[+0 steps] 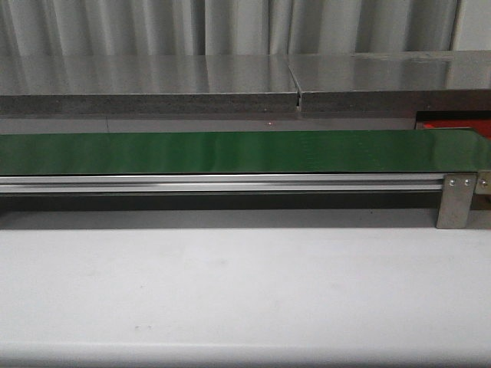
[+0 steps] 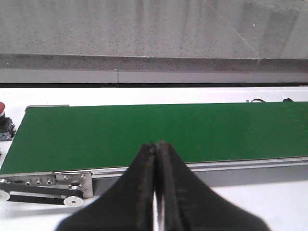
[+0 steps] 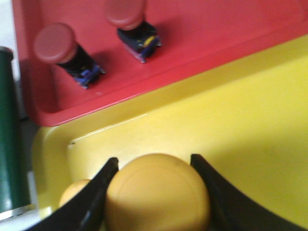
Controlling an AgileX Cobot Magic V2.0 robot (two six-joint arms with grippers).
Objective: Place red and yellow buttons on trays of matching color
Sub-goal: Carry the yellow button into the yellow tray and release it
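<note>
In the right wrist view my right gripper (image 3: 154,160) is shut on a yellow button (image 3: 156,197), its fingers against both sides of the round cap, over the yellow tray (image 3: 240,115). A second yellow button (image 3: 74,192) peeks out beside one finger. Two red buttons (image 3: 55,42) (image 3: 126,12) with dark bases stand on the red tray (image 3: 216,29). In the left wrist view my left gripper (image 2: 156,143) is shut on nothing above the near edge of the green belt (image 2: 159,127). Another red button (image 2: 2,108) shows off the belt's end. Neither gripper appears in the front view.
The long green belt (image 1: 230,152) runs across the front view on an aluminium rail, with a grey bracket (image 1: 456,201) at its right end. A corner of the red tray (image 1: 453,123) shows behind it. A grey counter (image 1: 230,77) lies beyond.
</note>
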